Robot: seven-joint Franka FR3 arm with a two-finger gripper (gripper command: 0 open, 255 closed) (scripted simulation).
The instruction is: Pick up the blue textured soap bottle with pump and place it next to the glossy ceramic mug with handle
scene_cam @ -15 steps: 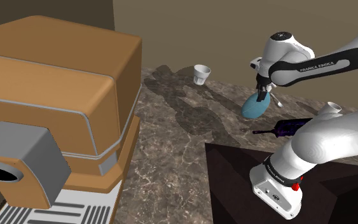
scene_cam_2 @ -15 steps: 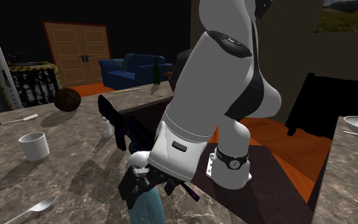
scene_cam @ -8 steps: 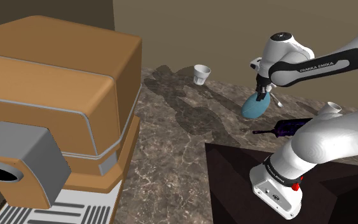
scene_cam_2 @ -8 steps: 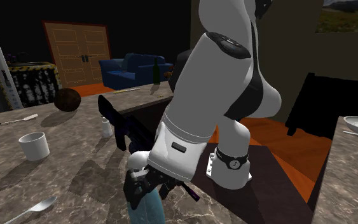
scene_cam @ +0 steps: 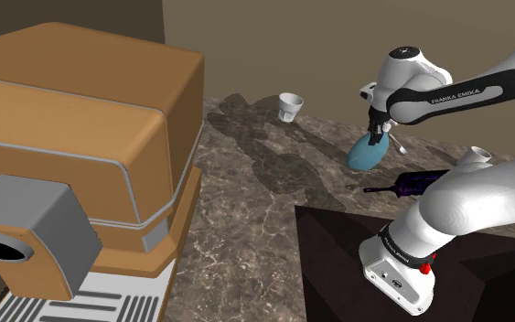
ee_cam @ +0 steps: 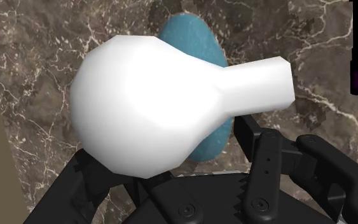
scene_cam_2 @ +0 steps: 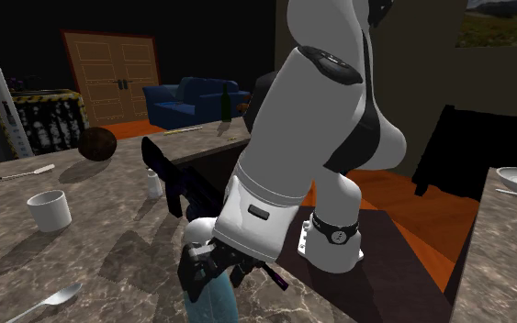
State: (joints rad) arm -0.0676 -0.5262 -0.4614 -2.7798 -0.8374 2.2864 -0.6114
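**Pincer** [scene_cam: 378,131]: black, two fingers, pointing down over the marble counter [scene_cam: 246,183]. It is drawn in about the soap bottle [scene_cam: 365,154], with a finger [ee_cam: 266,159] set against either side, below the white pump head [ee_cam: 139,102].
**Soap bottle:** blue body, resting on the counter directly under the pincer.
**Mug** [scene_cam: 290,106]: white, well apart from the pincer, farther along the counter.
**Dark purple toy gun** [scene_cam: 417,182]: lying on its side near the pincer, not touching it.
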